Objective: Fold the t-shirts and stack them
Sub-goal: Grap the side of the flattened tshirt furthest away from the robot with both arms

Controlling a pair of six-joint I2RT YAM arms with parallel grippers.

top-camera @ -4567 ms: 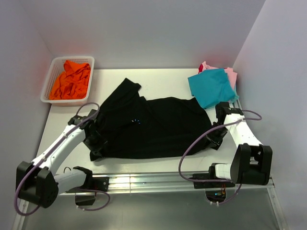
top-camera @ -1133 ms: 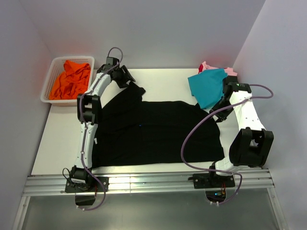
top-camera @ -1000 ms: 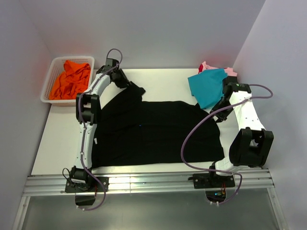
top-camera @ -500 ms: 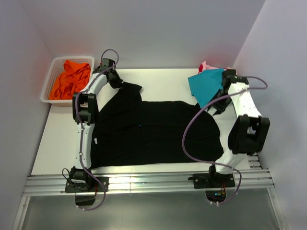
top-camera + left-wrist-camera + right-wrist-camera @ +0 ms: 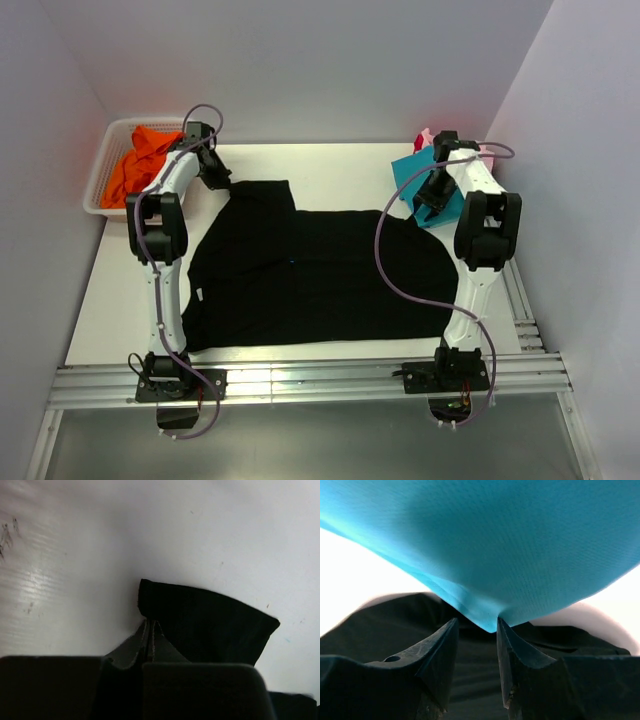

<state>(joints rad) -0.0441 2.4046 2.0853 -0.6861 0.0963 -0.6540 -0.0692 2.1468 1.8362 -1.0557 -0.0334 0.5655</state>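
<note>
The large black t-shirt (image 5: 320, 270) lies spread flat across the table. My left gripper (image 5: 218, 178) reaches to the far left and is shut on the corner of the shirt's black sleeve (image 5: 210, 625), fingertips (image 5: 150, 625) pressed together. My right gripper (image 5: 432, 195) hovers at the near edge of the folded teal t-shirt (image 5: 410, 172). In the right wrist view its jaws (image 5: 477, 622) stand apart, and the teal corner (image 5: 490, 620) dips between the fingertips, above black cloth. A pink t-shirt (image 5: 425, 137) peeks out behind the teal one. An orange t-shirt (image 5: 135, 160) fills the basket.
The white mesh basket (image 5: 100, 190) stands at the back left corner, just left of my left arm. Grey walls close in the table (image 5: 340, 170) on three sides. A metal rail (image 5: 320, 378) runs along the near edge.
My left gripper closed on the black sleeve and drew it left, flattening it. My right gripper swung back and left along the teal shirt's edge, jaws widening slightly.
</note>
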